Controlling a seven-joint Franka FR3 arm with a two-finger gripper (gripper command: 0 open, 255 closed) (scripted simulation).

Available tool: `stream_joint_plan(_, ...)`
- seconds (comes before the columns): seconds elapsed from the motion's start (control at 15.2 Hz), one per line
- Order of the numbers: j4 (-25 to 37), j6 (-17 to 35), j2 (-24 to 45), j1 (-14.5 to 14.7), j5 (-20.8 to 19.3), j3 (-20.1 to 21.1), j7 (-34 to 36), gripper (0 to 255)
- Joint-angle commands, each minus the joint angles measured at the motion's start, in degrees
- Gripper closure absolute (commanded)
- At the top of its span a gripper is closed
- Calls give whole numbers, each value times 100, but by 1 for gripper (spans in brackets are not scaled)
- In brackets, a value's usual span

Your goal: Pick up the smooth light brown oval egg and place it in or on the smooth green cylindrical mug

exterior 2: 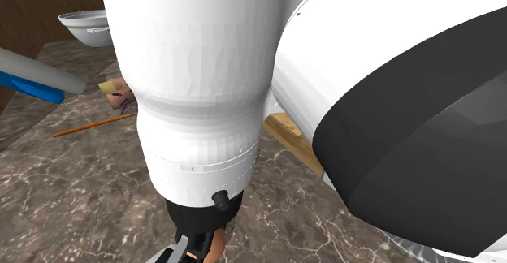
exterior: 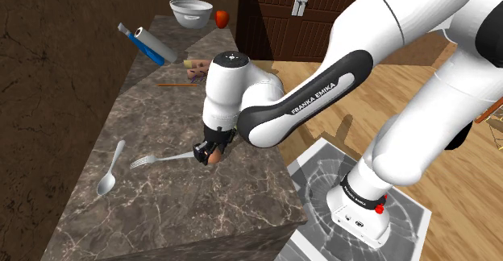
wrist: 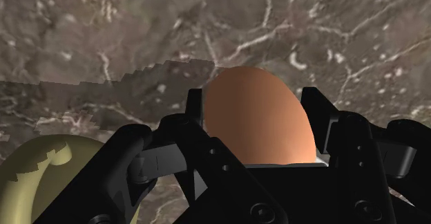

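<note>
Egg (wrist: pixel 257 115): light brown, smooth, upright between the two black fingers (wrist: pixel 197 112) of the pincer (exterior: pixel 211 151). Both fingers press its sides, so the pincer is clamped on the egg at a narrow span. The grip is across the short axis at about the widest part, probably so the smooth shell can't squirt out.

In the shoulder view the egg sits low over the dark marble counter (exterior: pixel 201 215), near its right edge and about mid-length. Can't tell if it rests on the stone or hangs just above it. The hand points straight down, and the arm reaches in from the stand (exterior: pixel 322 179) at lower right.

Just left of the pincer lies a fork (exterior: pixel 159 159), tines to the left, handle end close to the pincer. A spoon (exterior: pixel 110 173) lies further left and nearer.

At the far end of the counter:
- a white bowl (exterior: pixel 191 12)
- a red round fruit (exterior: pixel 222 18)
- a blue and grey roll-like thing (exterior: pixel 147 43)
- a thin orange stick (exterior: pixel 181 84)

Mug: the wrist view shows an olive-yellow curved shape (wrist: pixel 34 181) close beside the pincer. It may be the mug's rim, but it is cut off and more yellow than green, so unsure.

Judgement: the grasp looks secured. Next comes a lift clear of the fork, then the carry to the mug. The main risk is the egg slipping or tipping in the grip.
</note>
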Motion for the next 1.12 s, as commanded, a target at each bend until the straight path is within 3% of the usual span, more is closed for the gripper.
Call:
stream_joint_plan(0.0, 0, 0, 0, 0, 0, 0, 0, 255)
stream_joint_plan(0.33, 1, 0, 0, 0, 0, 0, 0, 255)
stream_joint_plan(1.06, 327, -902, -687, 96, 584, -121, -463, 255)
